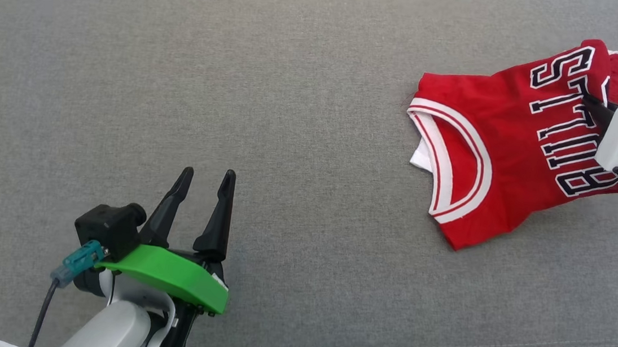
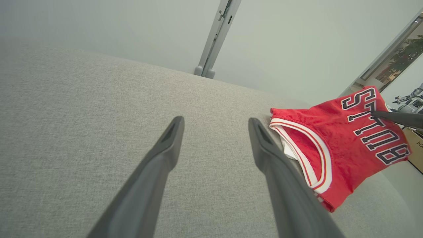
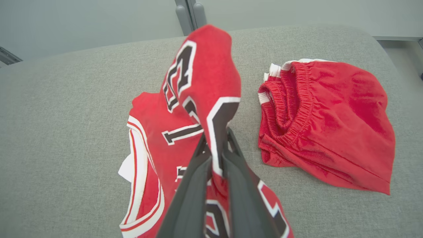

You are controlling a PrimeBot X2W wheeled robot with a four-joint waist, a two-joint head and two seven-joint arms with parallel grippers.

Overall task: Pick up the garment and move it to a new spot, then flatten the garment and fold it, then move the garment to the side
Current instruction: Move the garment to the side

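My right claw pinches the red Bulls jersey at its lettering; I judge a high, slow lift will clear the red shorts, left claw spread wide, empty

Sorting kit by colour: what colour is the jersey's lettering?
The jersey lettering is black, outlined white; head view.
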